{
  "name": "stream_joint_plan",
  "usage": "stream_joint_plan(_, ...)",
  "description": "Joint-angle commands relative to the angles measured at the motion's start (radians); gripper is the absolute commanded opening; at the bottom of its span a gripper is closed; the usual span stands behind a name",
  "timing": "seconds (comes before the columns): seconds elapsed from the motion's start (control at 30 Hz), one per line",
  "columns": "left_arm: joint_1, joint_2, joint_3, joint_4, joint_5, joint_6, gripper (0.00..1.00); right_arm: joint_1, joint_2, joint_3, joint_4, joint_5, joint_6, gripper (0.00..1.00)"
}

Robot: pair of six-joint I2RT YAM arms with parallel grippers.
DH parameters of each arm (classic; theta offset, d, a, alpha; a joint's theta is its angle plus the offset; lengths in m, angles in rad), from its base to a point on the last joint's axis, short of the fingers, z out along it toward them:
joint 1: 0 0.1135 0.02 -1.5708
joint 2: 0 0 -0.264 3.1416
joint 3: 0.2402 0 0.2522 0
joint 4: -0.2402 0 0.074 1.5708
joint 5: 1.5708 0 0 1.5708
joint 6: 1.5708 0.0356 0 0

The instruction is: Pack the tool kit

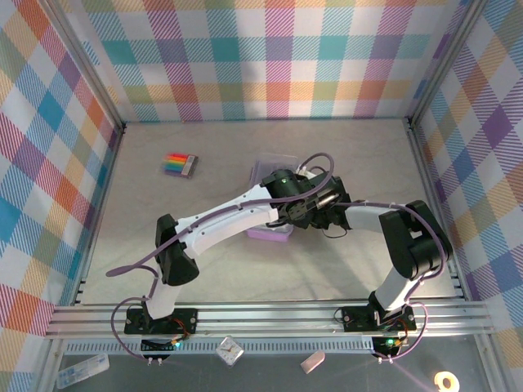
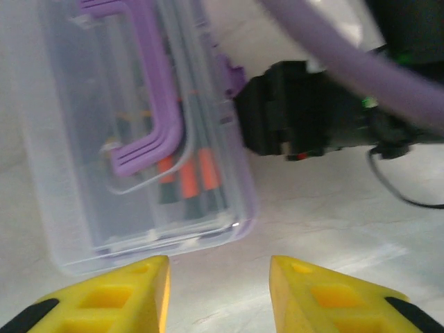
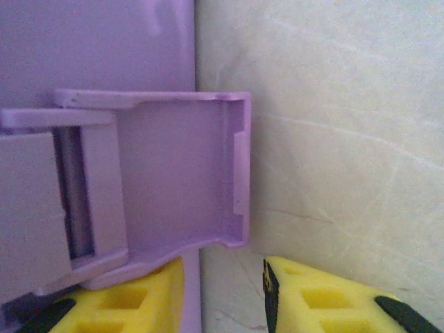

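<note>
Two white-and-black robot arms meet over a small rectangular purple plastic box point(image 1: 270, 233) with a clear lid. The box sits near the middle of a grey tabletop point(image 1: 163, 212) walled in by plaid panels point(image 1: 270, 57). It lies well apart from a flat rainbow-striped pack point(image 1: 180, 164), which is to its left and nearer the back wall. From the left wrist camera, the left gripper point(image 2: 218, 284) hangs just short of the box's near end. Its yellow fingertips are spread wide over bare table, with nothing between them. The clear lid point(image 2: 69, 173) lies flat over the box and carries a purple carry handle point(image 2: 149, 104). Through the lid, dark screwdrivers with orange bands point(image 2: 189, 177) can be seen lying lengthwise inside; other contents are too blurred to make out. The black body of the right arm point(image 2: 298, 114) sits close against the box's right side. From the right wrist camera, the right gripper point(image 3: 223, 291) is at that same side wall, where a purple latch flap point(image 3: 180, 173) juts outward from the box. The right gripper's yellow fingers stand apart and are clamped on nothing. One finger sits beneath the flap and against the purple wall, and the other is over the bare tabletop. The flap's lower corner is just above the gap between them. Whether the finger under the flap touches it cannot be told.
</note>
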Motion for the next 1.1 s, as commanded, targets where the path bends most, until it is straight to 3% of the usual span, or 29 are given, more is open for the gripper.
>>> stream_joint_plan(0.0, -0.001, -0.082, -0.019, 0.085, 0.040, -0.004, 0.47, -0.013, -0.057, 0.002, -0.020, 0.061, 0.009, 0.37)
stream_joint_plan(0.07, 0.011, -0.113, -0.048, 0.082, -0.014, -0.010, 0.50, -0.023, -0.085, -0.015, -0.023, 0.085, 0.016, 0.37)
stream_joint_plan(0.27, 0.165, -0.199, -0.202, 0.083, -0.011, 0.016, 0.59, -0.036, -0.144, -0.038, -0.035, 0.127, 0.004, 0.39)
stream_joint_plan(0.47, 0.355, -0.205, -0.291, 0.149, 0.183, 0.148, 0.84, -0.051, -0.173, -0.052, -0.036, 0.140, -0.004, 0.42)
stream_joint_plan(0.7, 0.376, -0.103, -0.235, 0.163, 0.255, 0.197, 1.00, -0.070, -0.227, -0.095, -0.019, 0.185, 0.011, 0.46)
stream_joint_plan(1.07, 0.407, 0.005, -0.187, 0.196, 0.270, 0.205, 1.00, -0.073, -0.337, -0.160, -0.027, 0.313, 0.046, 0.57)
